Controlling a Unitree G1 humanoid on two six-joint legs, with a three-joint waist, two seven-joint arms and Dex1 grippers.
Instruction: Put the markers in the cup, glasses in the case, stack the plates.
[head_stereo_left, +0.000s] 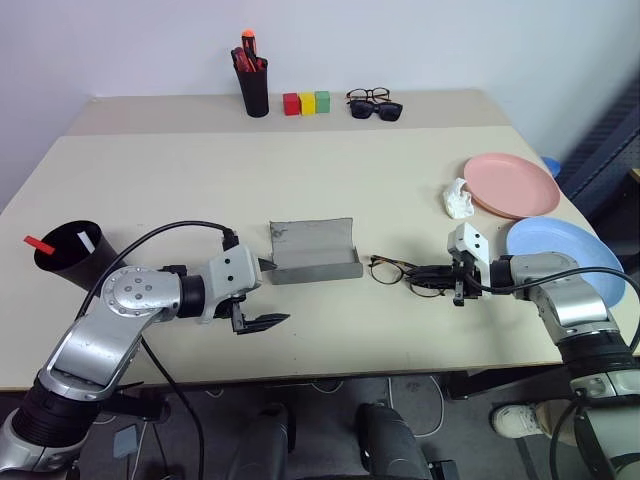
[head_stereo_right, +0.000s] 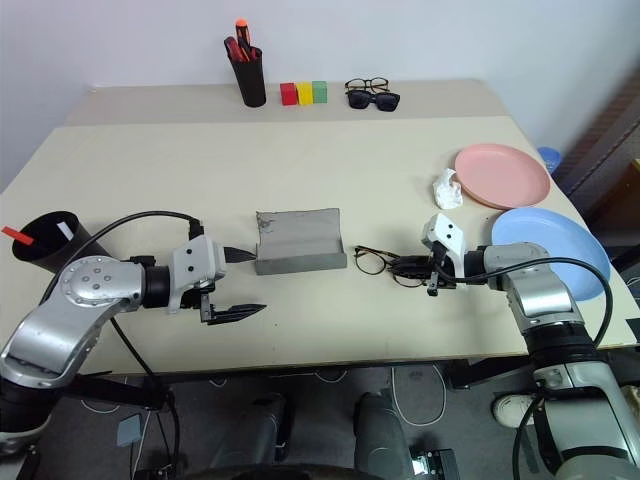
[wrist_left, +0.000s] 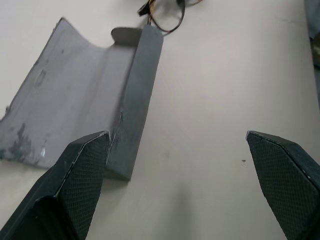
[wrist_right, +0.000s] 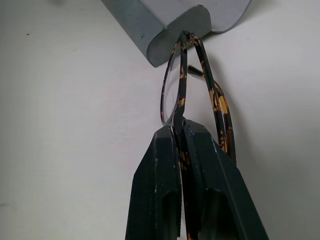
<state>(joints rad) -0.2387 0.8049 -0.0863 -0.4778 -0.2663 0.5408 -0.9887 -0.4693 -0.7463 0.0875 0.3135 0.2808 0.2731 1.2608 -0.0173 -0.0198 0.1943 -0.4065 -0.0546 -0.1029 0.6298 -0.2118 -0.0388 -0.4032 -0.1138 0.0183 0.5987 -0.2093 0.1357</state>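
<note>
- Nearest to me, my right gripper (wrist_right: 181, 145) is pinched tight on the glasses (wrist_right: 192, 95), gripping the frame.
- Thin mottled brown-and-black rims, clear roundish lenses.
- Part of the frame is hidden between my fingers (wrist_right: 157, 185).
- Glasses lie on the table (head_stereo_left: 400, 190) just beside the open grey case (head_stereo_left: 313, 250), their far end close to its end.
- My left gripper (head_stereo_left: 262, 322) gapes wide, empty, near the case's other end.

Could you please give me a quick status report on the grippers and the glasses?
Right gripper shut on thin mottled-rimmed glasses, beside open grey hard-shell case. Left gripper open by case's near edge, holding nothing. Nothing between glasses and case.
</note>
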